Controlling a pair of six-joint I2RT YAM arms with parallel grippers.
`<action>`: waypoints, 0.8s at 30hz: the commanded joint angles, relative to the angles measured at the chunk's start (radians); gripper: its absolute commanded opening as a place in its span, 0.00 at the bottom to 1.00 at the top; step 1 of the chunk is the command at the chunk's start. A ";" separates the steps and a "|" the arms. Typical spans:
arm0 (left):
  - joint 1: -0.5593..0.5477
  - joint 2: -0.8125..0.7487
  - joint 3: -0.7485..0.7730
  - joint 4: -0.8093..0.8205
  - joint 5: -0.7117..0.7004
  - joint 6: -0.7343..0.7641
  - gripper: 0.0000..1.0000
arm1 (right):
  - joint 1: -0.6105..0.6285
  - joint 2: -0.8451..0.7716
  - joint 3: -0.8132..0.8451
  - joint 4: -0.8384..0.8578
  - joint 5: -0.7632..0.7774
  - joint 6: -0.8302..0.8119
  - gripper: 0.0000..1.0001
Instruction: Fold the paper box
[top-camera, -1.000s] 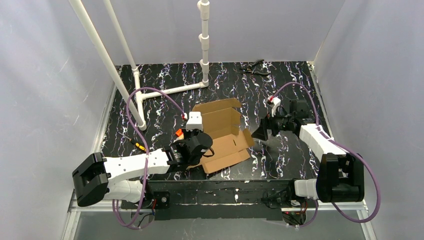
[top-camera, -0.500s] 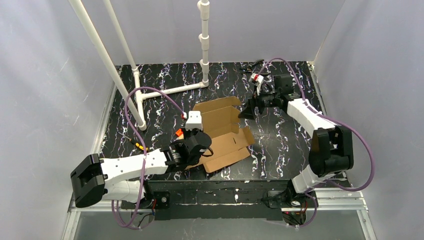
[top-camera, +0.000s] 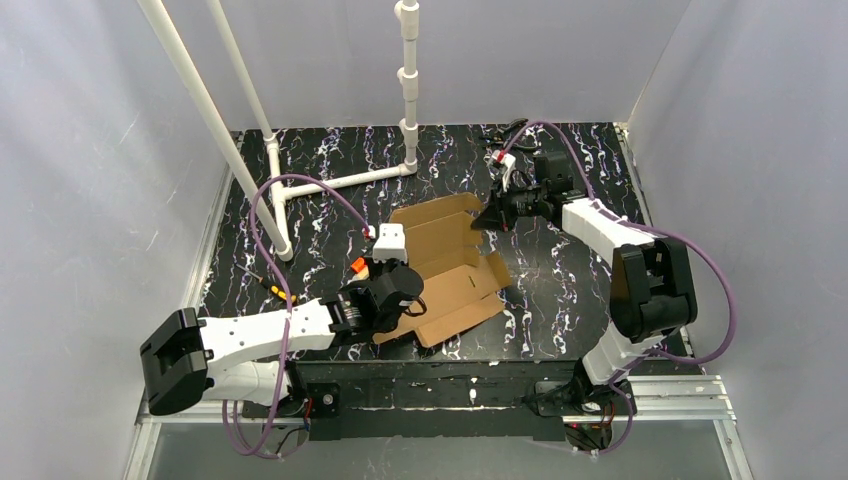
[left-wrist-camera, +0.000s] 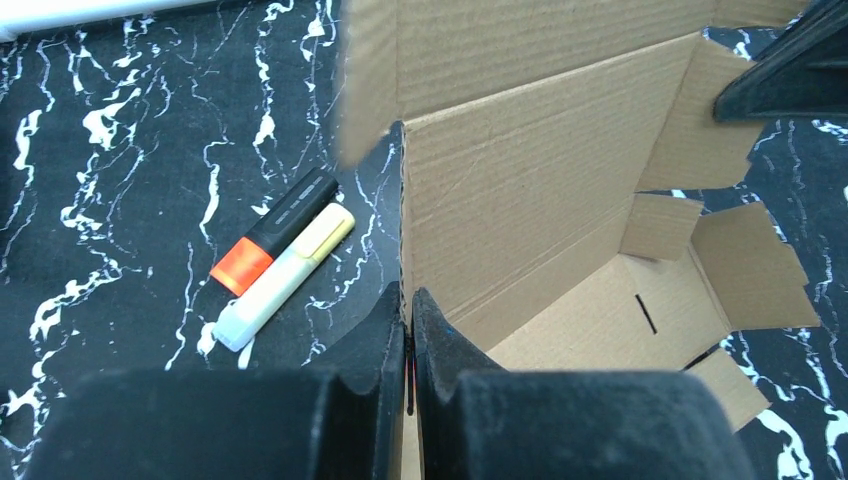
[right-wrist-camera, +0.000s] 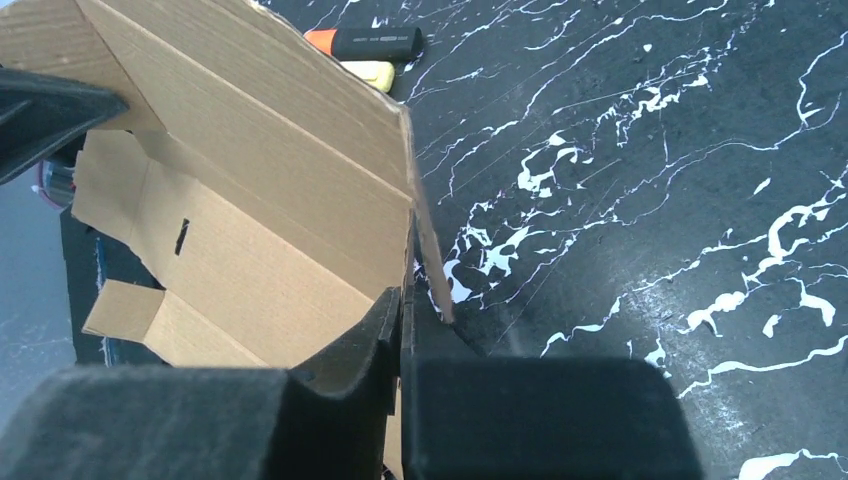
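The paper box (top-camera: 450, 250) is a brown cardboard sheet, partly raised, lying mid-table. My left gripper (top-camera: 405, 298) is shut on the left end of its raised back wall; in the left wrist view that gripper (left-wrist-camera: 407, 300) pinches the upright edge of the box (left-wrist-camera: 520, 190). My right gripper (top-camera: 487, 217) is at the box's far-right corner. In the right wrist view it (right-wrist-camera: 404, 300) is shut on the thin edge of a standing flap of the box (right-wrist-camera: 260, 200). The box floor with its slots lies between the two grippers.
An orange-tipped black marker (left-wrist-camera: 275, 230) and a pale yellow stick (left-wrist-camera: 285, 275) lie on the table left of the box. A white pipe frame (top-camera: 340, 180) stands at the back left. A dark hand tool (top-camera: 510, 135) lies at the back edge.
My right arm has swung from the right of the box to its far-right corner, and its jaws have shut on the flap edge. The left gripper kept its hold.
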 joint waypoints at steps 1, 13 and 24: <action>-0.007 -0.041 0.024 0.006 -0.021 -0.020 0.00 | 0.006 -0.037 -0.014 0.067 -0.060 -0.003 0.03; 0.017 -0.507 -0.064 -0.172 0.417 0.066 0.98 | -0.067 -0.190 -0.083 -0.104 -0.083 -0.342 0.01; 0.197 -0.434 0.293 -0.499 0.827 0.250 0.98 | -0.076 -0.228 -0.082 -0.241 -0.139 -0.533 0.01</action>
